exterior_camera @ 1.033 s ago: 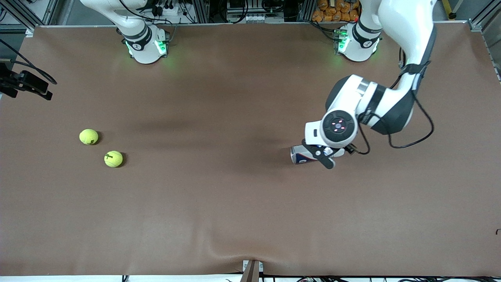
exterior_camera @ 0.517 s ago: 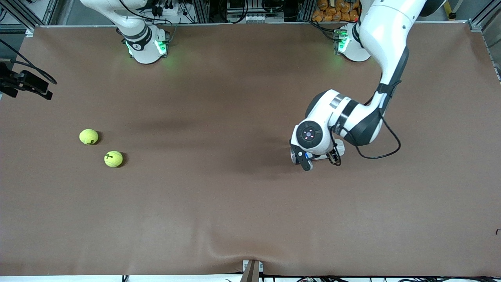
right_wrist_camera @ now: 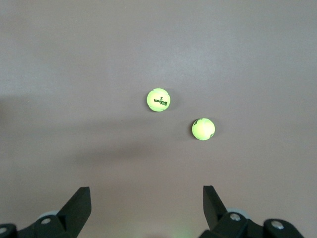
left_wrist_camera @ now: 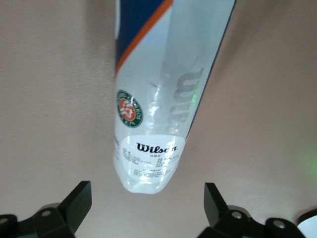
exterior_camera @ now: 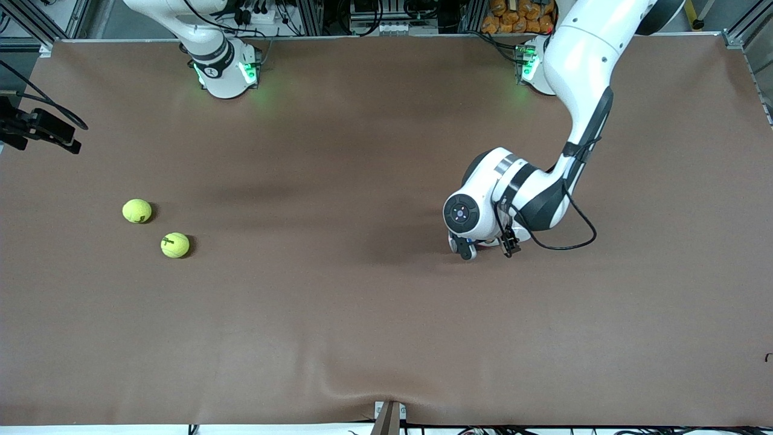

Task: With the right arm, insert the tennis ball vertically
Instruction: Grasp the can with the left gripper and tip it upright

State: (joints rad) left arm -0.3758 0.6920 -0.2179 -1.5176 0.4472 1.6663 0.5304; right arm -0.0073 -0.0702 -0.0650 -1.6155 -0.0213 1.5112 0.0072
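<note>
Two yellow-green tennis balls lie on the brown table toward the right arm's end: one tennis ball point(exterior_camera: 137, 211) point(right_wrist_camera: 158, 99) and a second point(exterior_camera: 175, 245) point(right_wrist_camera: 203, 129) a little nearer to the front camera. High over them hangs my right gripper point(right_wrist_camera: 146, 210), open and empty, at the left edge of the front view. A clear Wilson ball can point(left_wrist_camera: 153, 99) with a blue and orange label lies on its side. My left gripper point(exterior_camera: 486, 249) point(left_wrist_camera: 146, 210) is open just over the can's end, one finger to each side, not touching. The left wrist hides most of the can in the front view.
The left arm point(exterior_camera: 574, 90) reaches down from its base to the can. My black right gripper point(exterior_camera: 36, 130) sticks in at the left edge of the front view. A small clamp point(exterior_camera: 388, 417) sits at the table's near edge.
The left arm has come down and turned its wrist, so the gripper now straddles the can and covers it. Balls and can have not moved.
</note>
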